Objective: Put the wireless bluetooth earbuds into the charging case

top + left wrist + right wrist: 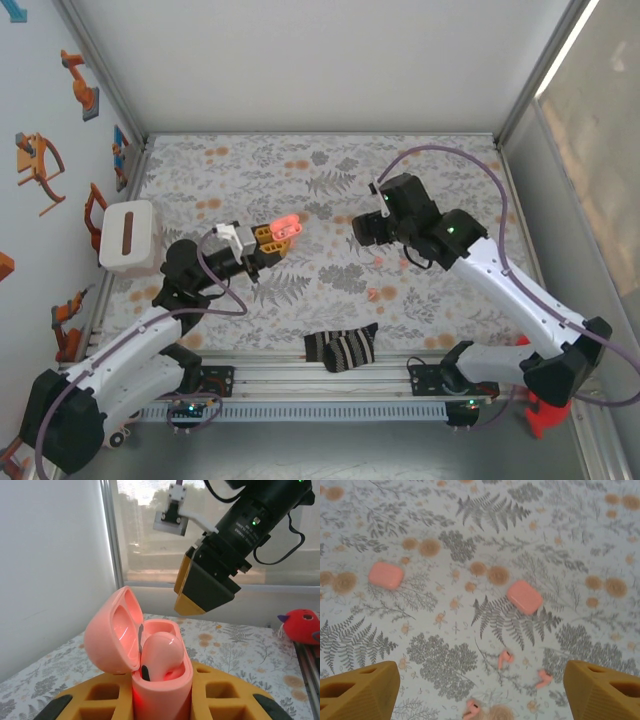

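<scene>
My left gripper (268, 238) is shut on the open salmon-pink charging case (161, 680), holding it upright above the cloth with its lid swung back to the left. One earbud (162, 650) sits in the case. My right gripper (481, 690) hangs open with nothing between its fingers, just right of the case; its yellow fingers (202, 587) hover behind the case in the left wrist view. Below the right gripper three loose coral earbuds (505, 659) (543, 678) (472, 709) lie on the cloth. In the top view one earbud (373, 293) lies near the middle.
Two closed pink cases (385, 575) (524, 597) lie on the flowered cloth. A white box (128, 236) stands at the left edge. A striped sock (341, 347) lies at the front edge, and a red object (545, 415) sits at the front right.
</scene>
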